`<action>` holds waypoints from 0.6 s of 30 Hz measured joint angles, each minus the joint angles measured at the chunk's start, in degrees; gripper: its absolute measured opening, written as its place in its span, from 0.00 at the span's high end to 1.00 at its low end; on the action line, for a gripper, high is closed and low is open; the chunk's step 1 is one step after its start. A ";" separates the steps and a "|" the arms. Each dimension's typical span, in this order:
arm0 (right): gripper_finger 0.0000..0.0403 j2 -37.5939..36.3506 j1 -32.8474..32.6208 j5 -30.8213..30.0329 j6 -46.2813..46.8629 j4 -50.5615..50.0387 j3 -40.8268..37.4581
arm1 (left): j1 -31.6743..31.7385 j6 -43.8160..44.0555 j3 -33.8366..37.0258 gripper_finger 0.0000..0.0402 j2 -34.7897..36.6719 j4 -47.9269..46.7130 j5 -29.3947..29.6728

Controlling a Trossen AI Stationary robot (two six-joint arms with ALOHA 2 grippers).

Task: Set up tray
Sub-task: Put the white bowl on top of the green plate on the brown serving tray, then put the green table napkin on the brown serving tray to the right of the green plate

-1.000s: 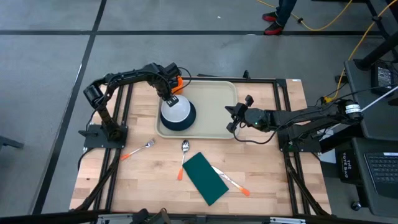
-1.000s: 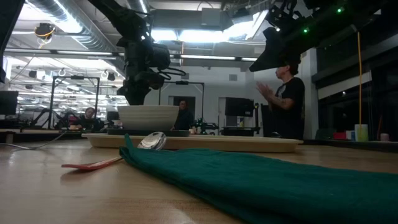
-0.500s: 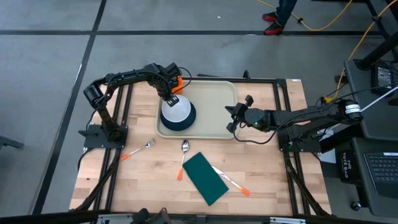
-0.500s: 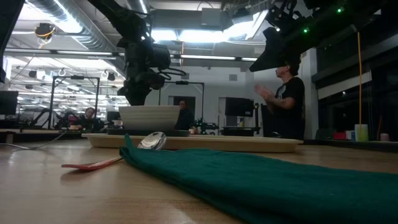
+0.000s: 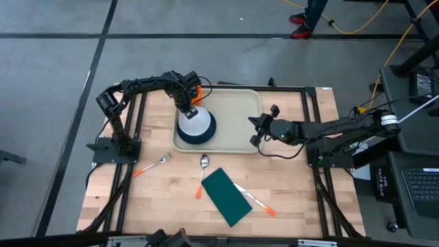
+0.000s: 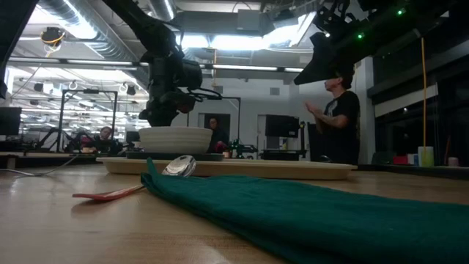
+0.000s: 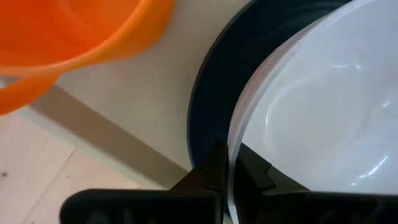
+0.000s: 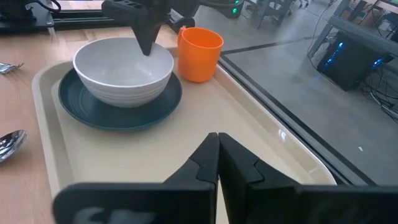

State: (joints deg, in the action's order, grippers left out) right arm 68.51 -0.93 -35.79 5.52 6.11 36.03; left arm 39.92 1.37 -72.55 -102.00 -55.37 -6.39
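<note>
the tray (image 5: pixel 236 116) lay flat on the far half of the table (image 5: pixel 158 199), cream w/ raised rim, its right end just beside the right gripper (image 5: pixel 255 130) and its left end under the left gripper (image 5: pixel 191 108). on the tray's left part sat a dark plate (image 5: pixel 208 132) w/ a white bowl (image 5: pixel 194 122) on it; an orange cup (image 8: pixel 199 53) stood just beyond the bowl, near the tray's far left corner. left gripper was down at the bowl's far rim, fingers (image 7: pixel 211 171) together, pinched on the rim of the bowl w/ the wall between the tips. right gripper hovered over the tray's right edge, fingers (image 8: pixel 214 158) together, holding nothing, pointing along the tray toward bowl & cup. nearer than both grippers, off the tray on bare wood: a fork (image 5: pixel 156 162) w/ orange handle nearest the left gripper's side, a spoon (image 5: pixel 203 165) in front of the plate, a dark green napkin (image 5: pixel 226 195) at an angle, and another orange-tipped utensil (image 5: pixel 255 200) partly under the napkin's right side, type unclear. in the low view a person (image 6: pixel 338 117) stood in the room behind the table, hands raised.
</note>
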 joint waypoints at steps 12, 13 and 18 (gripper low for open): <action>0.97 0.00 0.00 -0.02 -0.23 -0.42 0.00 | -0.02 0.69 0.00 0.87 -0.11 -0.09 0.64; 0.97 0.00 0.00 -0.03 -0.23 -0.44 0.00 | -0.02 0.76 0.00 0.86 -0.11 -0.09 0.56; 0.97 0.00 0.02 -0.04 -0.22 -1.01 0.00 | 0.00 0.82 -0.85 0.78 -0.11 -0.13 0.43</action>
State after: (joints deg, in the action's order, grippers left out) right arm 68.51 -0.91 -35.83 5.30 5.10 36.03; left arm 39.92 2.19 -73.41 -102.10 -55.51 -5.96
